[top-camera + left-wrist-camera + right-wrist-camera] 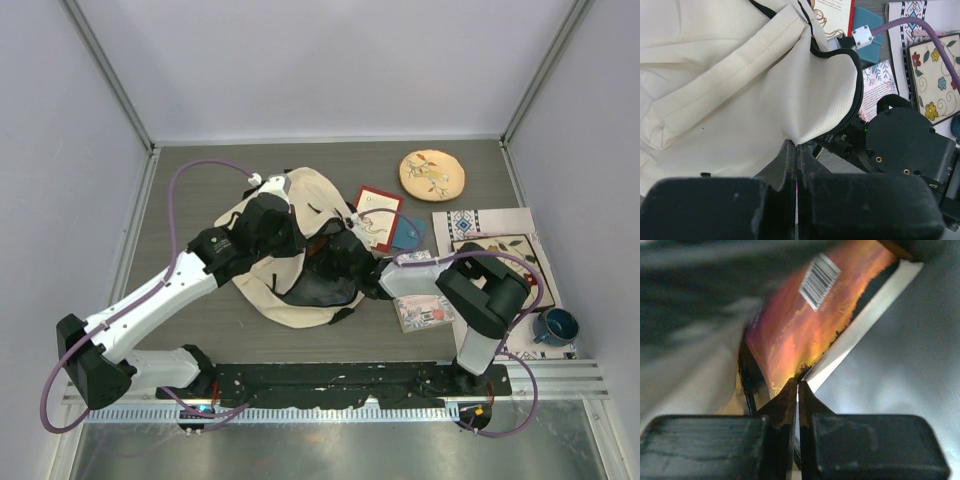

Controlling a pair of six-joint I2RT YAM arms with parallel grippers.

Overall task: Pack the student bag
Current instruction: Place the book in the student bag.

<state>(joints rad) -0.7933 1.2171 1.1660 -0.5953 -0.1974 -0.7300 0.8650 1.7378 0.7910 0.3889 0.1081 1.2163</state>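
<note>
Student bag (272, 292) lies flat on the table (190, 180), about mid-table, just ahead of my two arm bases, with its mouth open on the side facing my right arm.

My left claw (797, 146) is on top of the bag, at the rim of the mouth. The jaws are pinched narrow on the cream fabric, right next to the black zipper (858, 95). The fabric edge is lifted into a peak at my tips.

My right claw (798, 384) is inside the bag's mouth. The jaws are closed tight on the lower corner of an orange book (800, 335), barcode side up. Pale grey lining (920, 370) shows beside the book, and the view is blurry at the top.

Outside the bag, all on its right side:
- A red-bordered book (378, 214) is touching the bag's edge.
- A blue item (409, 233) sits just beside that book; I cannot tell what it is.
- A floral booklet (424, 313) lies under my right arm.
- A round tan disc (432, 175) is farther back.
- The patterned mat (498, 248) and the blue mug (555, 326) are well apart from the bag.
</note>
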